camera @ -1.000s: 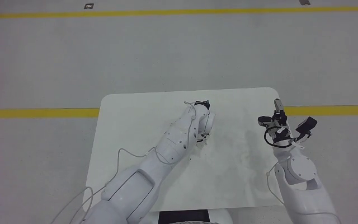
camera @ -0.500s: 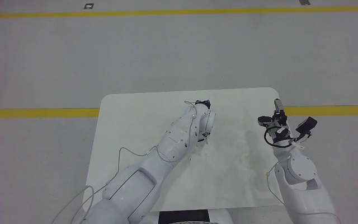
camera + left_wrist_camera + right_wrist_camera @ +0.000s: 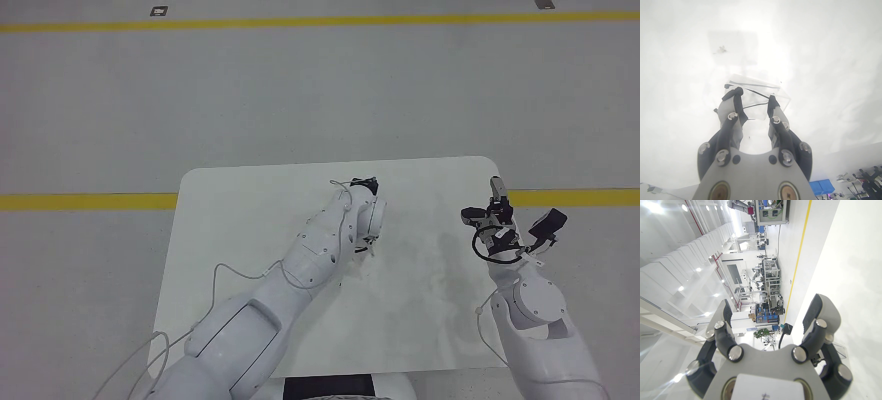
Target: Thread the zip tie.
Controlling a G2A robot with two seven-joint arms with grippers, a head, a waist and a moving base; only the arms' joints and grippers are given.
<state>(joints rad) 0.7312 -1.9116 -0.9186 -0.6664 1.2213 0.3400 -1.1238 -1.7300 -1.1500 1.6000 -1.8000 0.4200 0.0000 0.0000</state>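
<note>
A small clear plastic box [image 3: 780, 94] lies on the white table [image 3: 250, 250] toward its far middle. Thin black zip ties [image 3: 758, 94] lie across the inside of it. My left gripper [image 3: 755, 95] is partly open, with its black-taped fingertips [image 3: 738, 92] down at the box, one on each side of a zip tie. I cannot tell whether they touch the tie. From above, the left gripper [image 3: 365, 188] covers the box. My right gripper [image 3: 770, 306] is open with nothing between its fingers, and it hangs near the table's right edge [image 3: 495, 205].
A small scrap [image 3: 721, 50] lies on the table beyond the box. The table's right edge [image 3: 810, 279] runs just past the right gripper, with floor and a yellow line [image 3: 90, 201] beyond it.
</note>
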